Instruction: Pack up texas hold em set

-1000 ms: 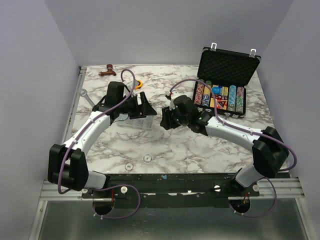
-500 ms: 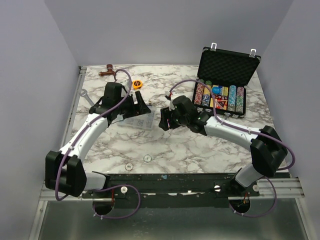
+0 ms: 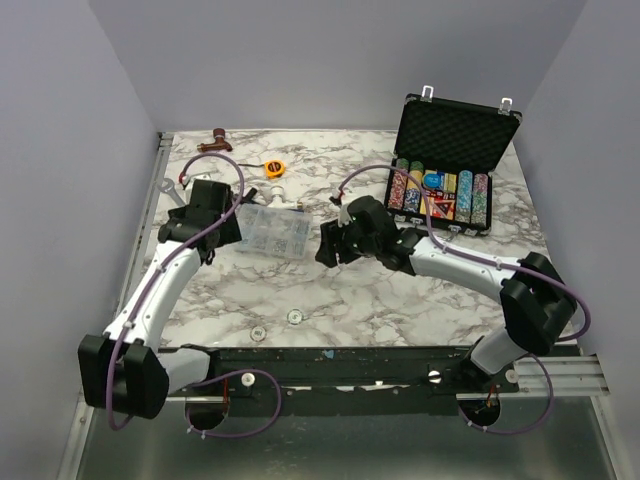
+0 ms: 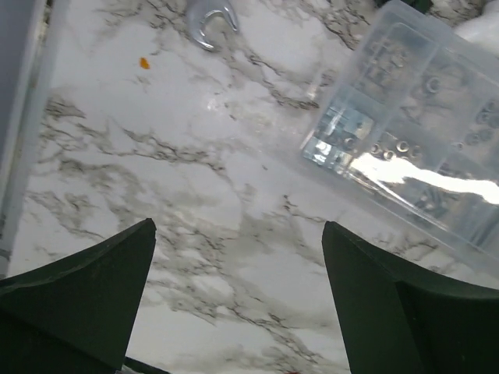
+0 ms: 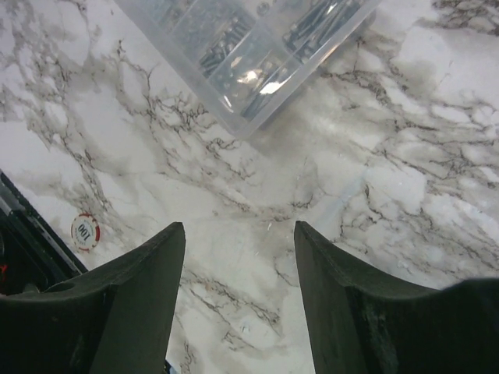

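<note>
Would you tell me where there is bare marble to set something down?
Bare marble: between the tape measure and the open case, and on the near side of the clear parts box. Crowded: far-left corner by the wrench.

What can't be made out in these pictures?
Left wrist view: the clear box runs off the right edge, and glare blurs its small parts; the wrench is cut by the top edge.
Top view: items among the chip rows in the case are too small to name.

White marble-veined tabletop (image 3: pixel 400 300) boxed by plain lavender walls (image 3: pixel 300 60) — evenly lit.
</note>
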